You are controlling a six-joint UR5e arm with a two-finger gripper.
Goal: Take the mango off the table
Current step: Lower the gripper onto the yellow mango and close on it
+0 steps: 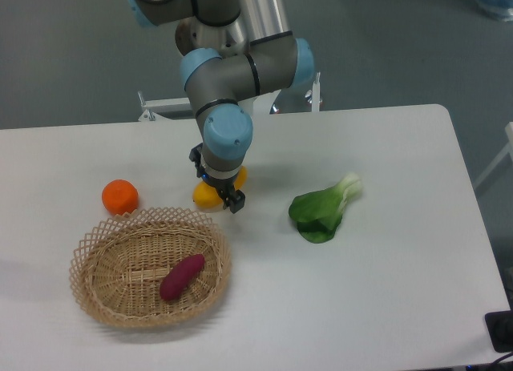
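Observation:
The mango (pixel 205 196) lies on the white table (pixel 385 251) just behind the basket, its yellow end showing at the lower left and an orange tip at the upper right. My gripper (pixel 216 179) is low over its middle and hides most of it. One black finger (pixel 235 201) stands on the near side of the fruit and the other on the far side. The jaws look open, straddling the mango, and it still rests on the table.
A wicker basket (pixel 96 287) at the front left holds a purple sweet potato (pixel 182 276). A round tangerine (pixel 119 196) sits left of the mango. A green bok choy (pixel 323 208) lies to the right.

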